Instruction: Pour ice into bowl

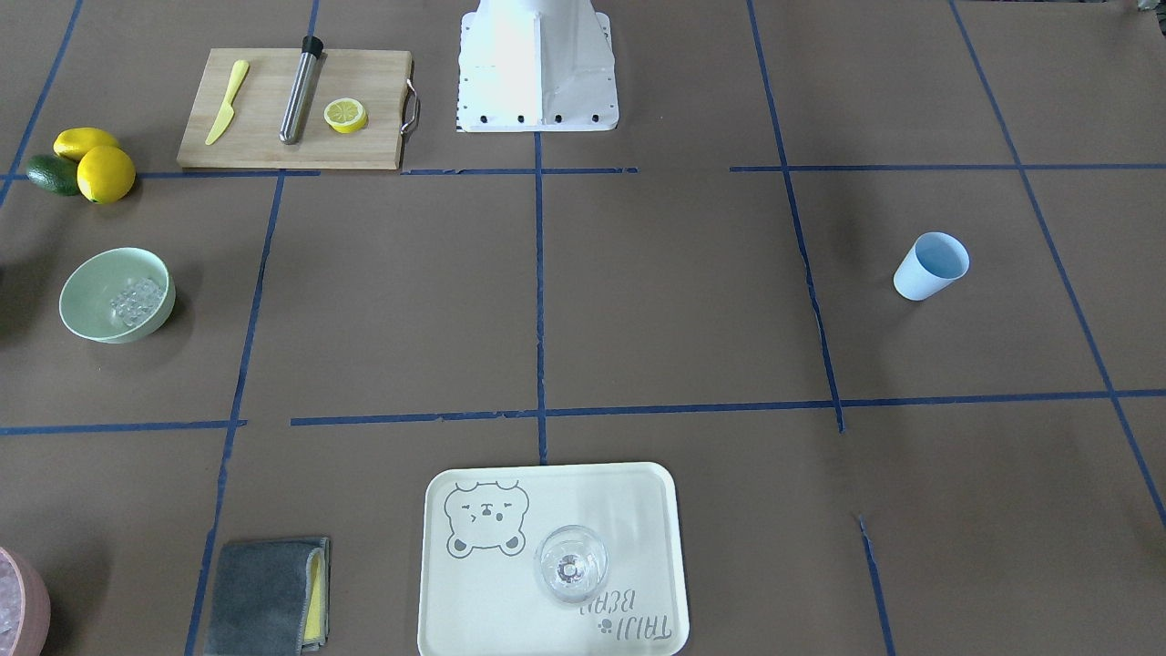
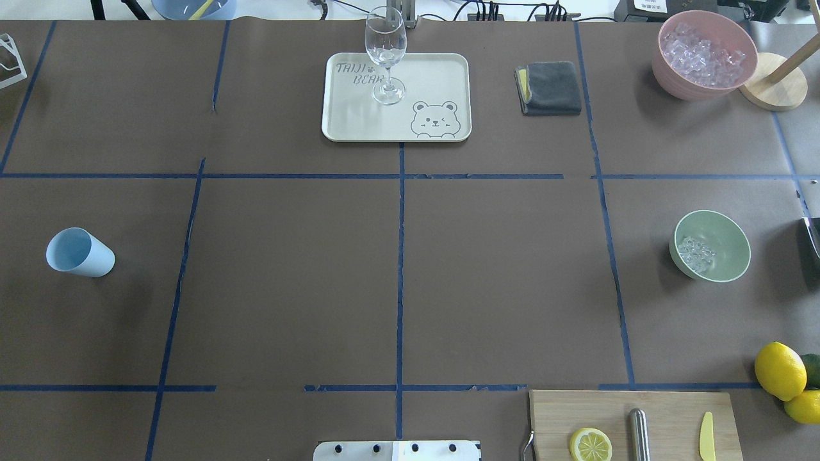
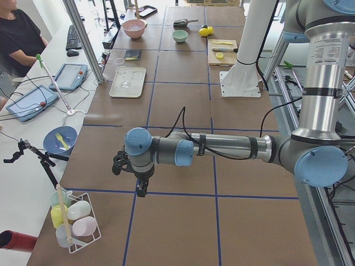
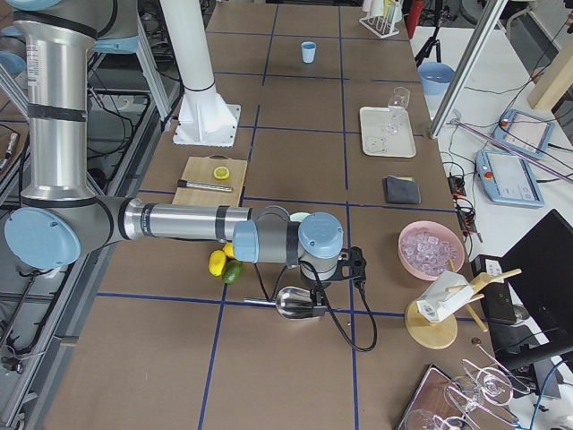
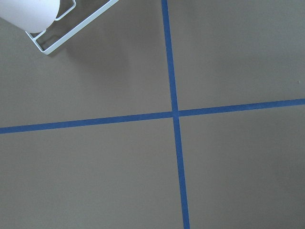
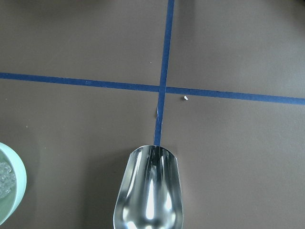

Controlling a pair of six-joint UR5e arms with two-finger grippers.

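A: Where does the pour stand?

B: The ice (image 2: 696, 251) lies in the bowl (image 2: 727, 238), heaped against its left wall in the overhead view. The scoop (image 6: 148, 191) under the right wrist looks empty. So the pour seems done, or the robot is between loads.

A: And the jaws?

B: Whether they are open or closed cannot be told for either. The left gripper (image 3: 142, 188) hangs over bare table at the far left end and shows only from the side. The right gripper (image 4: 318, 288) hangs well above the scoop with its fingers hidden, but it is not gripping the scoop.

A: If another load is due?

B: It should carry the scoop level, bring its lip over the bowl's middle and tip slowly, since cubes may bounce off a smooth rim.

A: Anything in the way?

B: Left to right there is the cup (image 2: 80, 253), well apart, then the glass (image 2: 385, 45) on its tray (image 2: 442, 70). After those come the cloth (image 2: 551, 86), the pink bowl (image 2: 679, 86) with more cubes, and the lemons (image 2: 779, 370) near the bowl. The lemons look the likeliest thing for the arm to knock.
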